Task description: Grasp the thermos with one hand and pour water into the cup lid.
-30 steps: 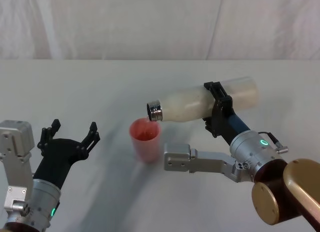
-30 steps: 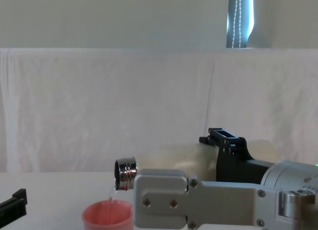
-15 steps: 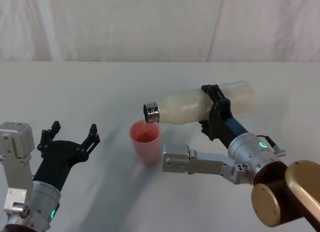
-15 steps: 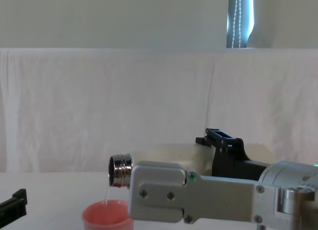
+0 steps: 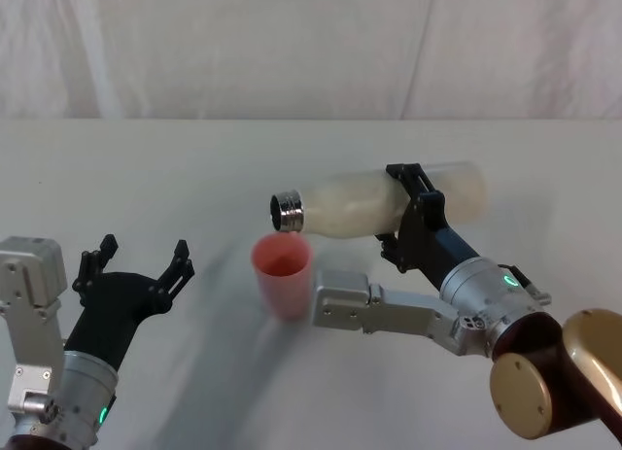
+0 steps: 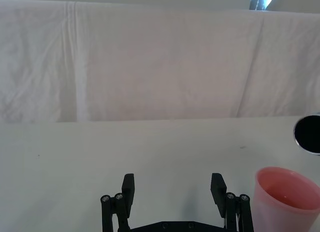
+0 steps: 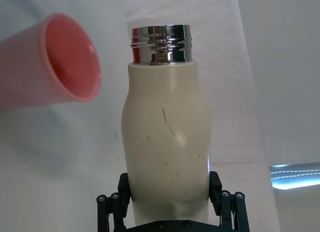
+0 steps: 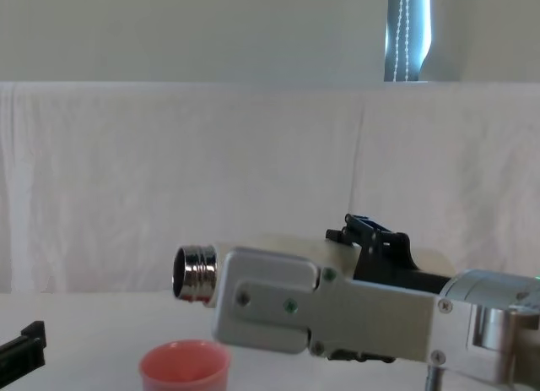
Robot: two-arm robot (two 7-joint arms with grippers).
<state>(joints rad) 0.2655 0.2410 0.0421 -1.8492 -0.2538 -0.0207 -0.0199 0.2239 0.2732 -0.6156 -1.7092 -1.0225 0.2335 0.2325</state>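
- The right gripper point(image 5: 413, 220) has its fingers closed around the body of the thermos point(image 5: 374, 202) and holds it almost level in the air, the steel neck just above the far rim of the cup lid point(image 5: 283, 272).
- The cup lid stands upright on the surface point(image 5: 194, 168), and in the right wrist view some wet shine seems to be inside it point(image 7: 67, 61).
- No stream is visible at the neck, so I judge that the pouring is finished or nearly finished; what remains is to bring the thermos upright and put it down.
- The left gripper point(image 5: 134, 263) rests low at the left with its fingers spread wide and holding nothing.
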